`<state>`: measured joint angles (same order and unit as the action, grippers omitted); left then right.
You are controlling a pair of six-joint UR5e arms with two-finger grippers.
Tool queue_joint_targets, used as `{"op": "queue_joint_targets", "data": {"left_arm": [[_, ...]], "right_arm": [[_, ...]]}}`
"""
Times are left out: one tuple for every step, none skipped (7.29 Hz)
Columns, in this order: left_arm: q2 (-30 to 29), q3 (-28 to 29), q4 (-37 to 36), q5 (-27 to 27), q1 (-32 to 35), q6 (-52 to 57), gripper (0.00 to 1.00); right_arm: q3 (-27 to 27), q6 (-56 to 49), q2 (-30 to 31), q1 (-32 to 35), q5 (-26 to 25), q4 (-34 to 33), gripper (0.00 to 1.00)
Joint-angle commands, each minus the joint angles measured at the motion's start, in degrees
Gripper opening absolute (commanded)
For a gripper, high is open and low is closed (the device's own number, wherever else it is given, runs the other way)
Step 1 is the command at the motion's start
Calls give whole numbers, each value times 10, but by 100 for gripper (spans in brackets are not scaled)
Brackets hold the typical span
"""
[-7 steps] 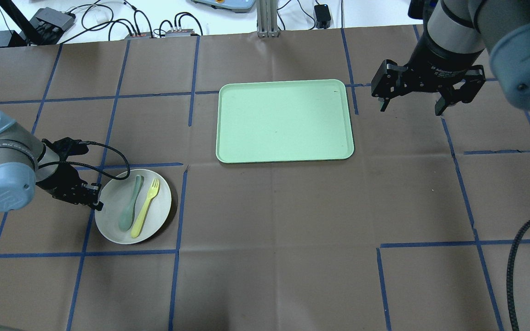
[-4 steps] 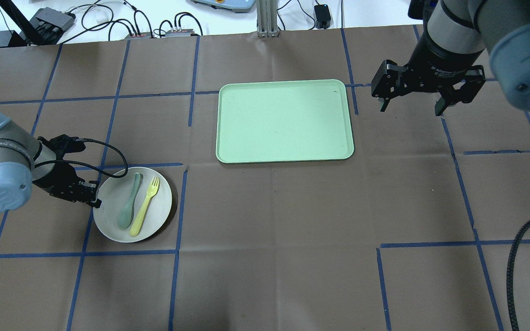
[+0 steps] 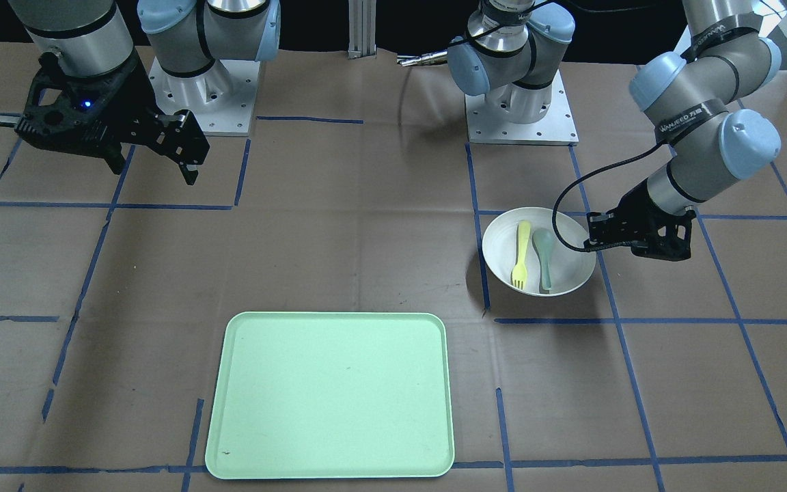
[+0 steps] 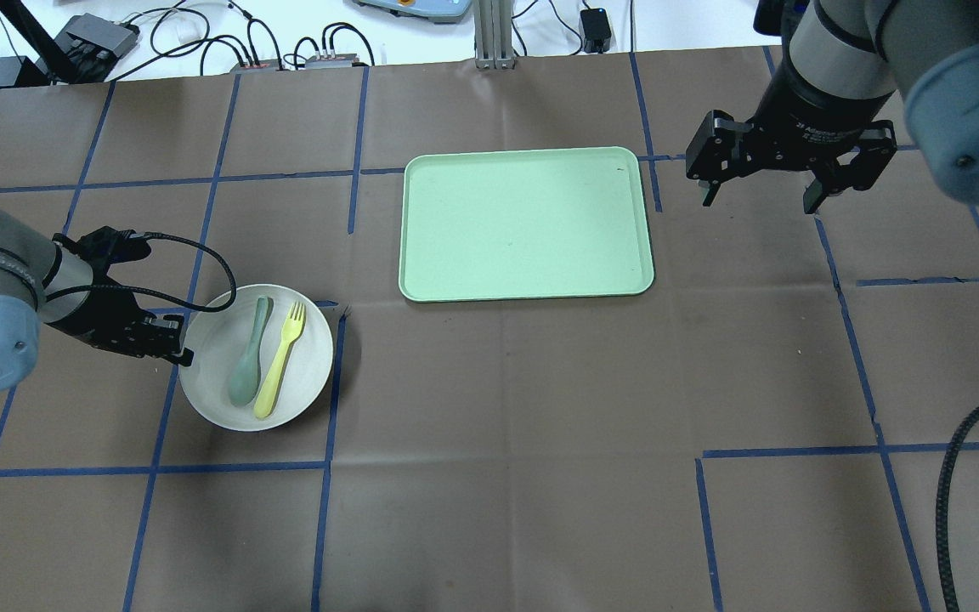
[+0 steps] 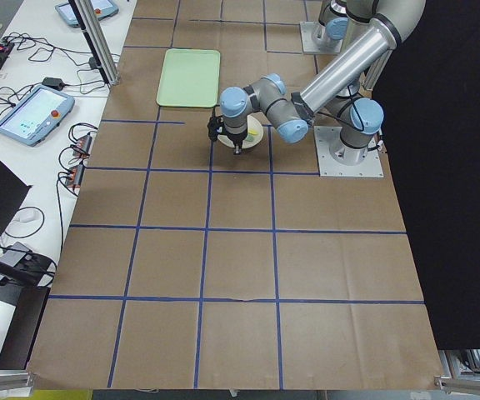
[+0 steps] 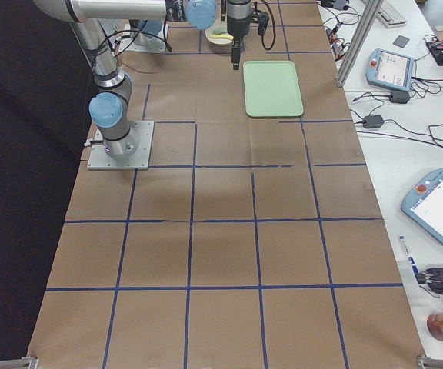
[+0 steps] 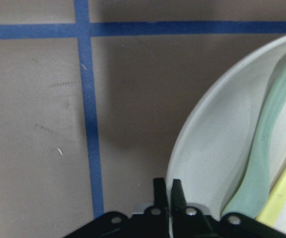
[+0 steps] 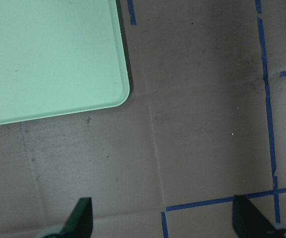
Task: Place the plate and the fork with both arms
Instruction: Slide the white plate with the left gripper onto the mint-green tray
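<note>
The off-white plate (image 4: 307,370) hangs a little above the table at the left and casts a shadow beside it. The pale-yellow fork (image 4: 280,363) and a grey-green spoon (image 4: 247,353) lie side by side in it. My left gripper (image 4: 184,354) is shut on the plate's left rim; the left wrist view shows the fingertips (image 7: 167,186) pinched on the rim (image 7: 197,148). In the front view the plate (image 3: 503,247), the fork (image 3: 520,253) and the left gripper (image 3: 593,237) show at the right. My right gripper (image 4: 759,197) is open and empty, right of the tray.
The pale-green tray (image 4: 528,225) lies at the table's middle back, also in the front view (image 3: 332,396) and the right wrist view (image 8: 48,54). Blue tape lines grid the brown table cover. Cables and boxes lie beyond the far edge.
My left gripper has raised the plate off the table and moved it slightly toward the tray, with fork and spoon still in it. The right arm has not moved.
</note>
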<state>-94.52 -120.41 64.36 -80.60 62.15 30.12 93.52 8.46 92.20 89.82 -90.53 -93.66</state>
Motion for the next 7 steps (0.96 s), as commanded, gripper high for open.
{"op": "queue_joint_targets", "data": {"left_arm": [[4, 31, 11, 13, 67, -50, 0], [-9, 57, 32, 39, 90, -85, 0], [-30, 82, 34, 55, 105, -111, 0], [-69, 111, 34, 66, 127, -137, 0], [-116, 156, 34, 66, 156, -163, 0], [-164, 212, 34, 66, 188, -192, 0], [-207, 261, 34, 79, 220, -224, 0]], "right_arm": [[0, 0, 0, 0, 1, 0, 100], [0, 1, 0, 0, 1, 0, 100], [0, 1, 0, 0, 1, 0, 100], [-1, 1, 0, 0, 1, 0, 100], [-1, 0, 0, 0, 1, 0, 100], [-1, 1, 0, 0, 2, 0, 100], [-1, 1, 0, 0, 2, 0, 100]]}}
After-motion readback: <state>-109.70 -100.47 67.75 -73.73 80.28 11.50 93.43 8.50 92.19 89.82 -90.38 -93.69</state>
